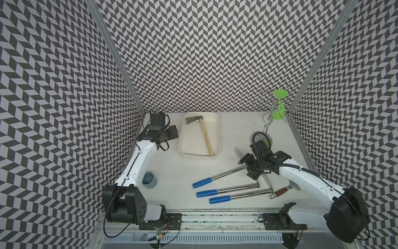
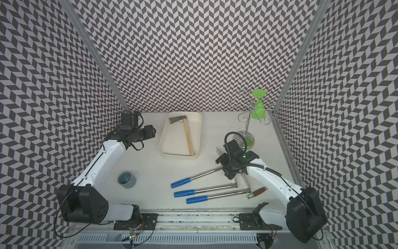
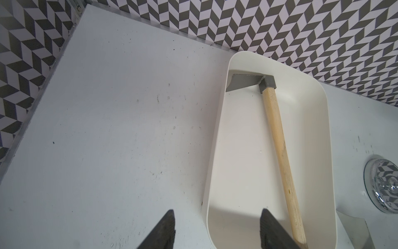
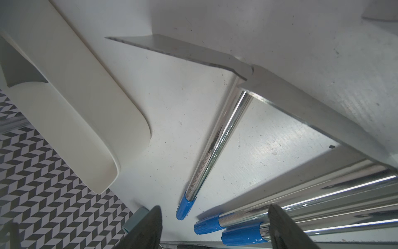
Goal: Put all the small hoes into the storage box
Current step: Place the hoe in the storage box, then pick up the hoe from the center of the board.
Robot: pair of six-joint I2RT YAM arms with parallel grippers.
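Small hoe (image 3: 277, 138) lies inside storage box (image 3: 241, 155) — just ahead of left gripper (image 3: 218, 212), jaws spread, empty. Right gripper (image 4: 215, 208) jaws apart, holding nothing — chrome-shafted hoe (image 4: 215, 138) ahead.

Left arm (image 1: 141, 166): white link slopes up from its base joint and reaches forward; black wrist turned inward, toward the right arm.
Left gripper (image 1: 174, 134): angled down, pointing inward; jaws parted.
Left fingers (image 3: 164, 234): dark, tapered, well apart.
Right arm (image 1: 301, 176): white link extends forward and inward from its base joint; wrist pitched down.
Right gripper (image 1: 249, 168): low, pointing inward and downward; jaws spread wide.
Right fingers (image 4: 282, 228): dark, well apart.
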